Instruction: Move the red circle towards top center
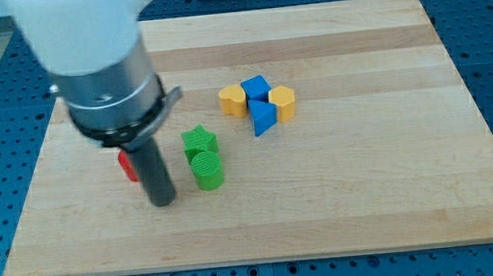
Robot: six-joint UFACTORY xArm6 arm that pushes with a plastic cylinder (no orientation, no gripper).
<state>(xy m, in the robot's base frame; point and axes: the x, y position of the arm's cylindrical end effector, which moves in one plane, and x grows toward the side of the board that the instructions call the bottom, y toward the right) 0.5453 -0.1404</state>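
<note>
The red circle [128, 166] lies at ten o'clock from my tip [162, 201], mostly hidden behind the rod. My tip is a bare rod, holding nothing.

The arm [80, 36] comes down from the view's top left as a wide white housing. Below it sits a dark, ringed collar [111, 100] with a small metal tab on its right side. From the collar a straight dark rod [152, 167] drops almost upright. My tip [163, 201] rests low at the view's left.
</note>
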